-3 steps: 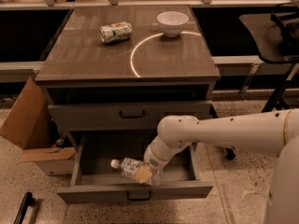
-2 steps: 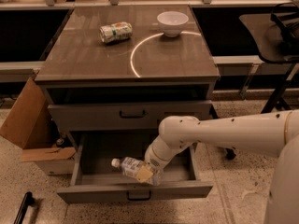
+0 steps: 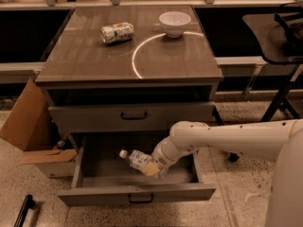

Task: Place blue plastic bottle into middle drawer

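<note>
Inside the open middle drawer (image 3: 94, 195), a wide grey metal drawer with a small dark bar handle, the white arm's (image 3: 227, 138) two-finger gripper (image 3: 151, 168) sits near the drawer's centre. Its tan fingers are closed around the lower end of the small clear blue plastic bottle (image 3: 135, 159), which tilts with its white cap toward the drawer's left rear. Directly above this drawer a like grey drawer (image 3: 85, 117) is shut, and higher up, on the brown cabinet top (image 3: 94, 60), lie a crushed green-white can (image 3: 117, 32) and a white bowl (image 3: 174, 22); a tan cardboard box (image 3: 26, 126) stands just left of the drawer.
</note>
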Robot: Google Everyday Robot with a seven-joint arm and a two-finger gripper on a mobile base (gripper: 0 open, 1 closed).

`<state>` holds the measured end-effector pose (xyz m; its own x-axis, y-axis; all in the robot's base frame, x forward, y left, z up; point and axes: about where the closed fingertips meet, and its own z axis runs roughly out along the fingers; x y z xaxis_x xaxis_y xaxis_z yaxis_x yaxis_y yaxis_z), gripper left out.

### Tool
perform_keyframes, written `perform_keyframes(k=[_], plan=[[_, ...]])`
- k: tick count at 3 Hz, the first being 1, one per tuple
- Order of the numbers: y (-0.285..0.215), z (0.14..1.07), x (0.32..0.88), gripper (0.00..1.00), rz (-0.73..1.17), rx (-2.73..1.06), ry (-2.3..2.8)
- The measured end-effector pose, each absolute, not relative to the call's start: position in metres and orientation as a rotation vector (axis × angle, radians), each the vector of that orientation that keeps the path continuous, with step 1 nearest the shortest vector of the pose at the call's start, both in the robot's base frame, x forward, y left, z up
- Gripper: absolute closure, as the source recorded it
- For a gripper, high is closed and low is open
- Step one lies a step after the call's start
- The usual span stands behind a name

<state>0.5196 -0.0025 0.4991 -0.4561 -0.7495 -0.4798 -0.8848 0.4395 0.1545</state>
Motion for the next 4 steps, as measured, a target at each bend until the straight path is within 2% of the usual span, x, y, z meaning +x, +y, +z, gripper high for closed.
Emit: perform_keyframes(k=[1,2,4], plan=[[-0.004,0.485,0.543,1.0,0.551,-1.359,2.316],[-0.002,0.464,0.562,0.81,0.565,-1.31,2.315],[0.001,0.431,0.578,0.34,0.572,-1.197,2.32]])
